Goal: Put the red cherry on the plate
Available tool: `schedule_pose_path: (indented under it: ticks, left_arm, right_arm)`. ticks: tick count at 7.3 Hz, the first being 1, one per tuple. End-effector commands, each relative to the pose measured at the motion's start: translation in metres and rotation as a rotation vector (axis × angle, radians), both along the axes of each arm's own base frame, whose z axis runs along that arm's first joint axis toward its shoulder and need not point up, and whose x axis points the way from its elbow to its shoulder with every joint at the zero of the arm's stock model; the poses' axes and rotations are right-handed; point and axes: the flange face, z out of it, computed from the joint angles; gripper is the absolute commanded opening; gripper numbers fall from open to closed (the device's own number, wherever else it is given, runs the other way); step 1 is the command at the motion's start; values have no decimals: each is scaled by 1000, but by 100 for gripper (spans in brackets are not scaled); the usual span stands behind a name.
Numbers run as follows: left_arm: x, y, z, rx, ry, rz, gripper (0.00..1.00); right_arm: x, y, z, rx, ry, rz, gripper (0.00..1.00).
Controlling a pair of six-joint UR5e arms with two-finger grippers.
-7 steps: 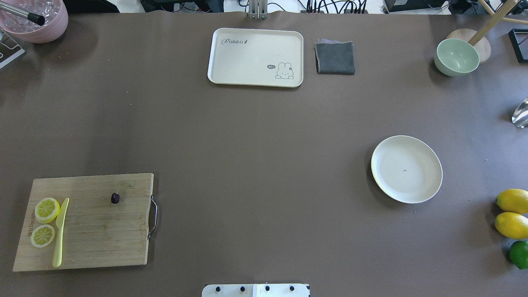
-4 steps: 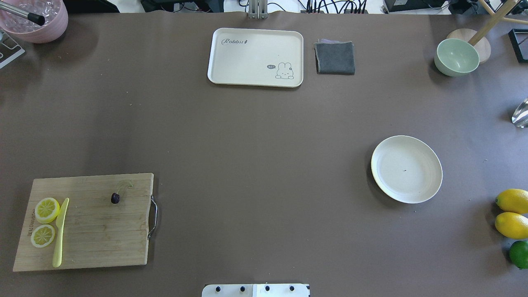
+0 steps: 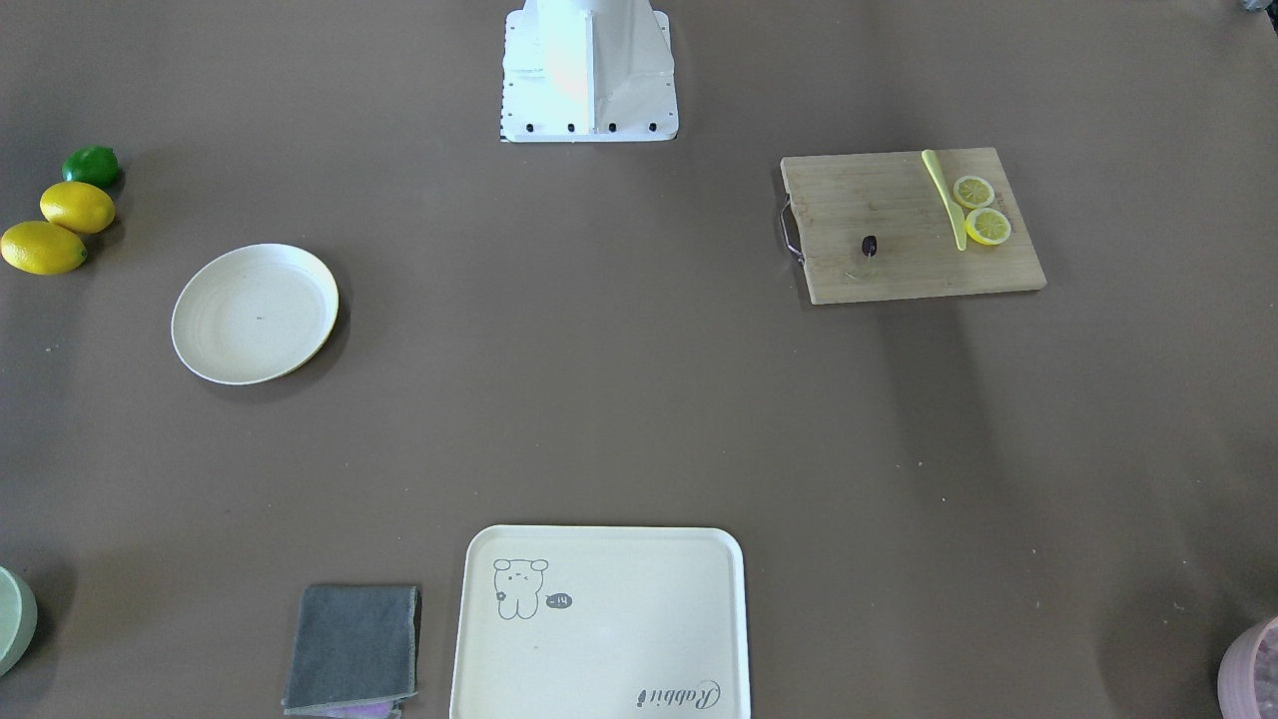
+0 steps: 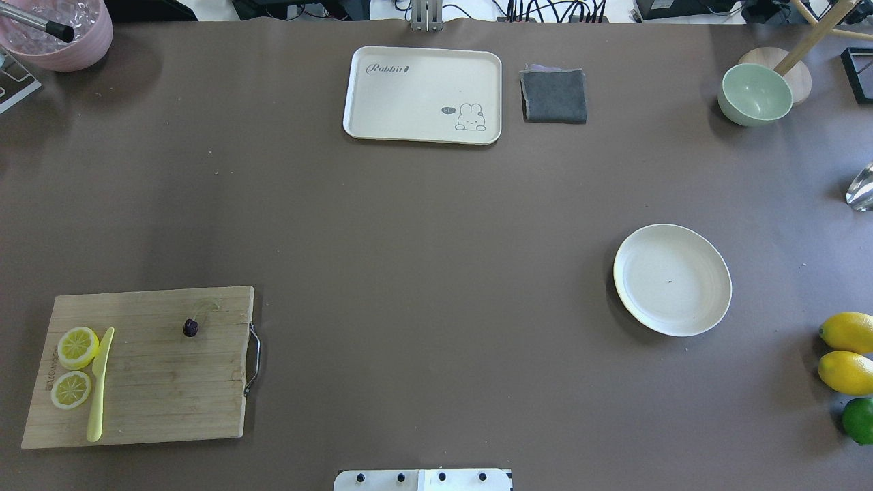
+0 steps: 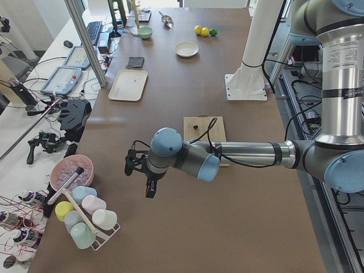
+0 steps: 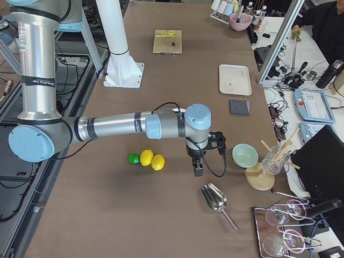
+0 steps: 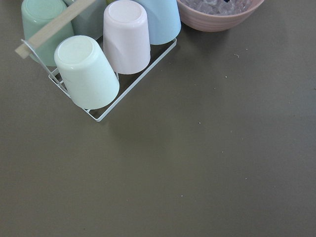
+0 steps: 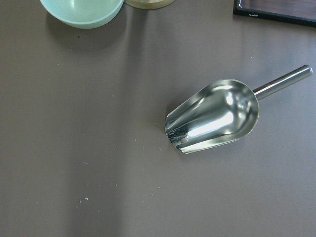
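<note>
Nothing on the table has shifted over the last second: the red cherry (image 4: pixel 190 328) sits where it was, on the wooden cutting board (image 4: pixel 157 389) at the robot's left, toward the board's far edge. It is a tiny, dark maroon oval, nearly black, with what looks like a thin pale stem curving off it, though that is too faint to be sure of. Two lemon slices (image 4: pixel 76 348) and a yellow knife (image 4: pixel 99 385) lie at the board's other end, apart from it. The plate (image 4: pixel 672 279), round and cream-white with a raised rim, rests well away on the robot's right. The left gripper (image 5: pixel 150 192) hangs over the table near a rack of cups (image 7: pixel 103 54), and the right gripper (image 6: pixel 198 170) hangs near a metal scoop (image 8: pixel 215 116). Both show only from the side, but both claws are fully open and neither holds anything.
</note>
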Motion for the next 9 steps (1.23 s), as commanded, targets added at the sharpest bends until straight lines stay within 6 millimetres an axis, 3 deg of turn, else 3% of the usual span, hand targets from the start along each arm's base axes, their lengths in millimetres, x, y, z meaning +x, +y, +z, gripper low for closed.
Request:
schedule_pose_path:
  ticks: [1, 5, 6, 7, 9]
  left_arm:
    - [0, 1, -1, 3, 5, 2, 98]
    - [0, 1, 0, 0, 3, 1, 98]
    - [0, 1, 0, 0, 3, 1, 98]
    - [0, 1, 0, 0, 2, 0, 98]
    - [0, 2, -1, 1, 2, 0, 98]
  right_arm:
    - [0, 0, 1, -3, -3, 0, 100]
    - [-7, 0, -6, 7, -45, -13, 100]
    - [-16, -5, -12, 53, -58, -33, 100]
    - [-30, -9, -21, 134, -71, -61, 100]
    - [-79, -16, -37, 175, -116, -67, 100]
